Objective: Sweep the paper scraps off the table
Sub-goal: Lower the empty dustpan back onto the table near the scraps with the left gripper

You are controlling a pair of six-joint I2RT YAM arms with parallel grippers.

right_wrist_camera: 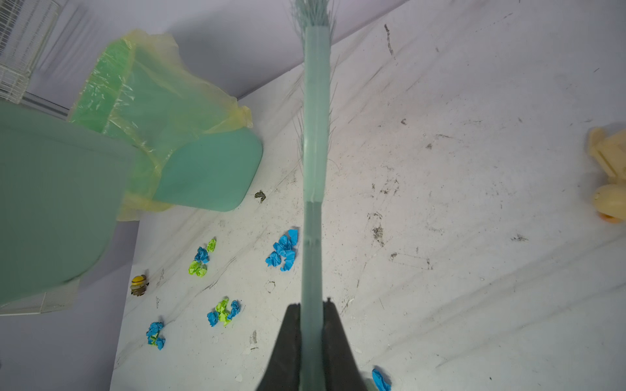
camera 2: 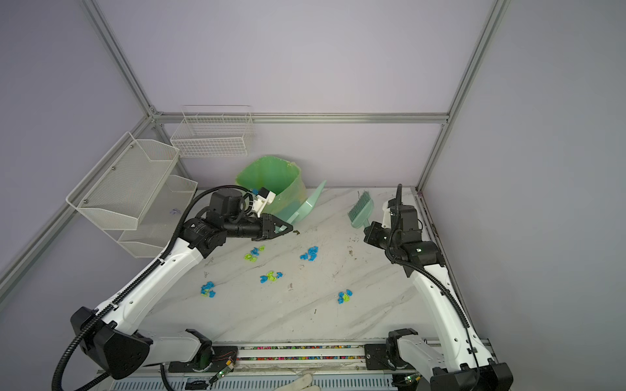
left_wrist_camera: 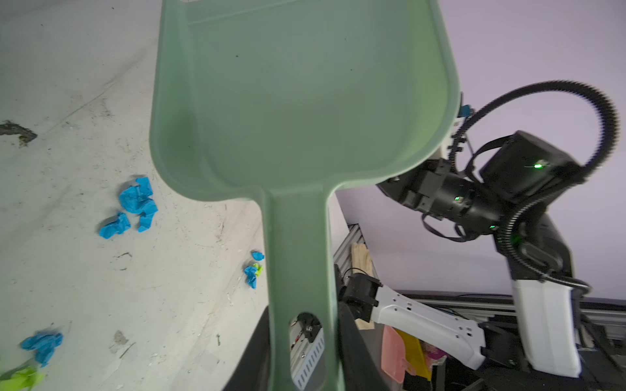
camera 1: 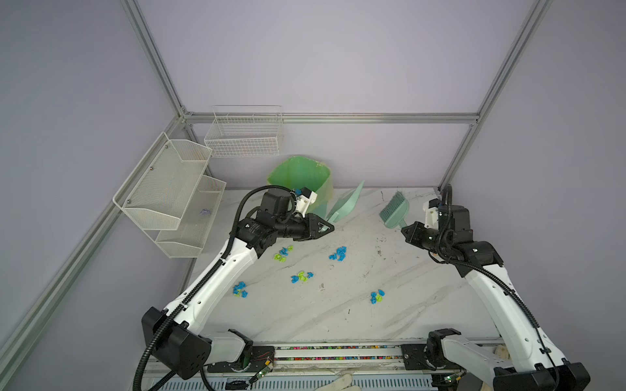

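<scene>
Left claw (camera 1: pixel 327 227): pinching the handle of a pale green dustpan (camera 1: pixel 345 203), at the back left of the desk (camera 1: pixel 338 315).
Right claw (right_wrist_camera: pixel 311 306): pressed together on the handle of a pale green brush (camera 1: pixel 393 211), at the back right, well apart from the left claw.
Dustpan: turned on edge in both top views, just beside the bin (camera 1: pixel 299 176).
Brush: bristle end points toward the back wall.
Paper scraps (camera 1: pixel 338 253): five small clusters of blue and lime-green wads lying on the desk between the two arms, nearer the front than both claws.
Desk: white marble look, grey veins, dark scuffs.
Bin: green, lined with a thin bag, by the back wall.
</scene>
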